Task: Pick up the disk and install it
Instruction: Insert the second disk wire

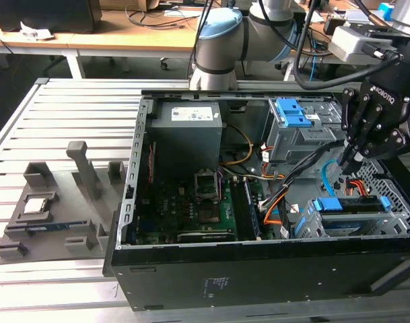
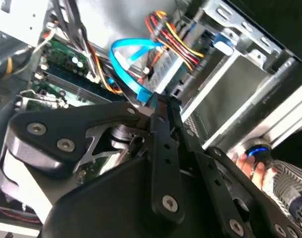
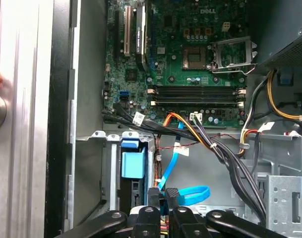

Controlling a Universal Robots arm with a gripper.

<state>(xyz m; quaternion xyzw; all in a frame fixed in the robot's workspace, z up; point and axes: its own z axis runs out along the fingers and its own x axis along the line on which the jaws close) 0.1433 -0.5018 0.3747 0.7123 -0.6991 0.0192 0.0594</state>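
Exterior view: the black gripper (image 1: 351,161) hangs inside the open computer case (image 1: 134,202). Its jaws are drawn together; I cannot tell whether it holds the end of a blue data cable. The disk (image 1: 346,204) sits just below the gripper in the lower drive cage, with its blue bracket facing up and silver metal under it; gripper and disk are apart. The blue data cable (image 1: 329,176) curls right beside the fingertips. The motherboard (image 1: 191,208) lies well off from the gripper, across the case floor, and the grey parts fixture (image 1: 50,215) rests further off still, outside the case on the slotted table (image 1: 70,108).

Second wrist view: the gripper (image 2: 163,104) points down into the case with its two fingers (image 2: 158,148) lying side by side. The blue data cable's (image 2: 126,59) end lies at their tips; I cannot tell whether it is pinched. Behind the gripper body a person's hand (image 2: 250,166) in a striped sleeve (image 2: 287,183) touches a blue-lit button.

First wrist view: the gripper (image 3: 162,194) shows only a narrow slit between its fingertips. The disk (image 3: 132,161) stands just beside it in its cage, and the blue data cable (image 3: 190,194) loops at the tips. The motherboard (image 3: 190,54) spreads beyond.
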